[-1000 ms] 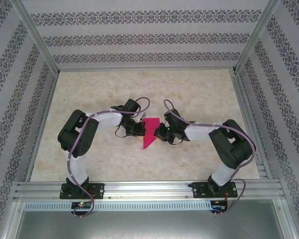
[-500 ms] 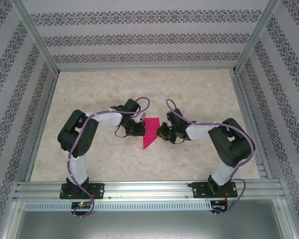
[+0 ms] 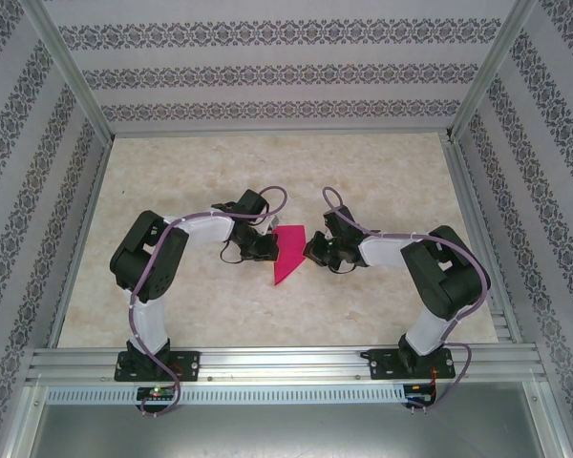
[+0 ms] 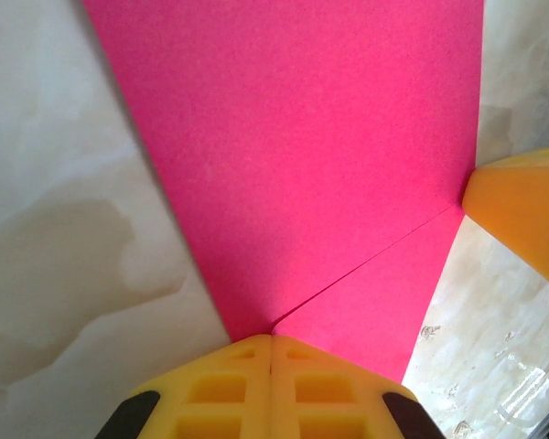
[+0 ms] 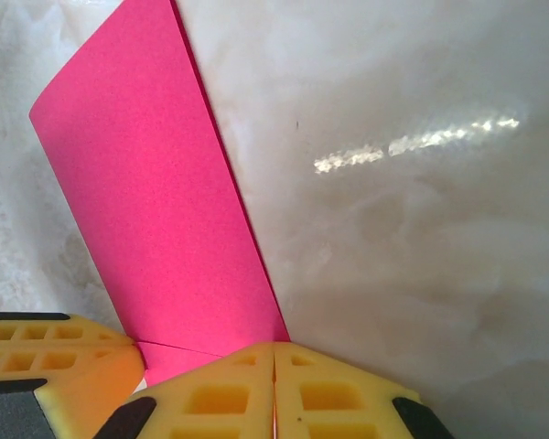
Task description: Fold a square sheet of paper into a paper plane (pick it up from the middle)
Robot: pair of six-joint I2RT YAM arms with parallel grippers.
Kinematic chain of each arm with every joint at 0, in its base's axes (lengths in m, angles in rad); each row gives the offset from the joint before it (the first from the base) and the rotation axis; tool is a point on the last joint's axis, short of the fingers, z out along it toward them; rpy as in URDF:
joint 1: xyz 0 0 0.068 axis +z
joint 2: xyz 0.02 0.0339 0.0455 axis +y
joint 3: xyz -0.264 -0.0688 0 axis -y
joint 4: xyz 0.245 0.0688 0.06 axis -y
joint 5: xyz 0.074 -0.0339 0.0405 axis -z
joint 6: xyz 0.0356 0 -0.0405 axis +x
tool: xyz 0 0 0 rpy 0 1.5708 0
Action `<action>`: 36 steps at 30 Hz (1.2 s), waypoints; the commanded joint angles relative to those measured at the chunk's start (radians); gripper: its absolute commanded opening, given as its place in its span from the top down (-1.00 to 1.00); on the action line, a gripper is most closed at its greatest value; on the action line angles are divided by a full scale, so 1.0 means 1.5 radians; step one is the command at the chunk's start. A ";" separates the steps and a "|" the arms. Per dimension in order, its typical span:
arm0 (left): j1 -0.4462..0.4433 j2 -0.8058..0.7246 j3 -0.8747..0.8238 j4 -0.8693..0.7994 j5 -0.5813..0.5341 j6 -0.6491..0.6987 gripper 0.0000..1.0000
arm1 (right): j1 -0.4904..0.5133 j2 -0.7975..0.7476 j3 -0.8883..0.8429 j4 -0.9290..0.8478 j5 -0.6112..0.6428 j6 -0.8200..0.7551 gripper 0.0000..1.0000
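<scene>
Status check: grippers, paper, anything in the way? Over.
Left gripper shut on pink paper at a fold line. Right gripper shut on its opposite edge. Paper part-folded, point toward arm bases. Nothing blocking.

The pink paper (image 3: 288, 254) lies at the middle of the frame. The left tool (image 3: 265, 246) and the right tool (image 3: 311, 250) hem it in, both with tips pressed together at its edges, so nothing can pass through there from either side. The left arm (image 3: 151, 256) and right arm (image 3: 449, 277) bow outward toward the side walls (image 3: 38, 191), leaving only thin lanes at mid left and mid right. The upper half of the desk (image 3: 267, 162) is bare up to the back wall. Bare desk also lies at lower centre, between the arms, down to the metal rail (image 3: 286, 363).
</scene>
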 commanded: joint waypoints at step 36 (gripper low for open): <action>-0.008 -0.127 -0.020 0.016 0.053 -0.053 0.63 | 0.078 0.061 0.028 -0.016 -0.005 -0.004 0.84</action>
